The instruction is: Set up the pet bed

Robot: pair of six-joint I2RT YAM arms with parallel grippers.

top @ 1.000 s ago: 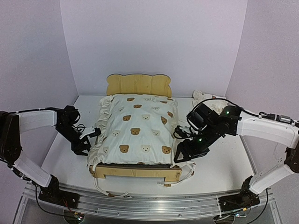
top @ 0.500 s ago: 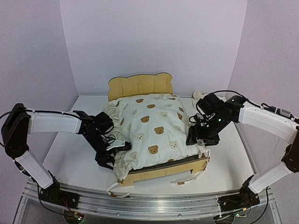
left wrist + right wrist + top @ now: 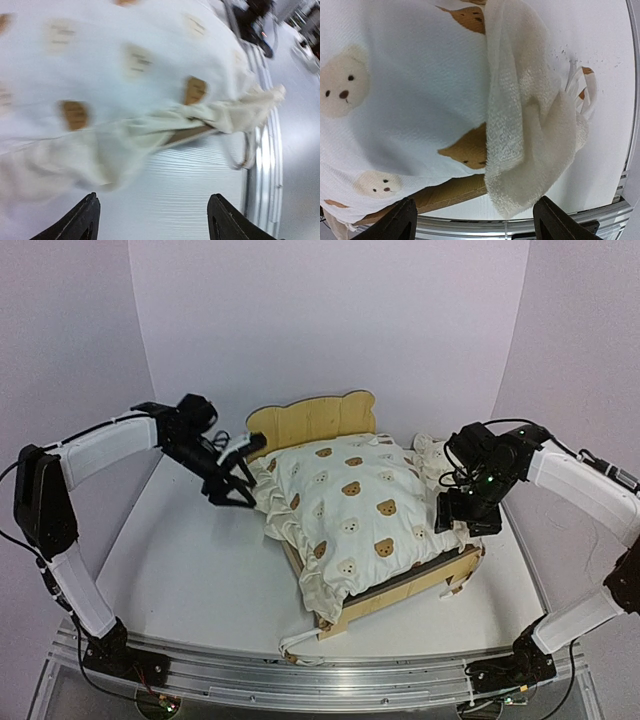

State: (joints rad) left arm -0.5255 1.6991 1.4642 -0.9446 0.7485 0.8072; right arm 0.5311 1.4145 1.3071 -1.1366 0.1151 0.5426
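White tabletop point(image 3: 190, 570) is seen beneath pale lilac walls, and the pet bed point(image 3: 312, 420) is set askew at its middle, the smooth plywood headboard with rounded bear ears turned to the back wall, the foot rail point(image 3: 400, 590) angled to the near right. The frame is overlaid by a puffy cream cushion point(image 3: 355, 510) printed with brown and white bears; its ruffled, towel-like edge point(image 3: 530, 125) is draped over the rail. Tie strings point(image 3: 300, 645) are trailed by the near corner.

The left gripper point(image 3: 243, 472) is held just beside the cushion's head-end ruffle, jaws spread wide, nothing gripped. The right gripper point(image 3: 468, 515) is poised at the far-side edge, likewise agape and empty-handed. A broad stretch of table is left open on the left; on the right the bed is crowded near the table's edge, a small pillow point(image 3: 430, 448) tucked behind.
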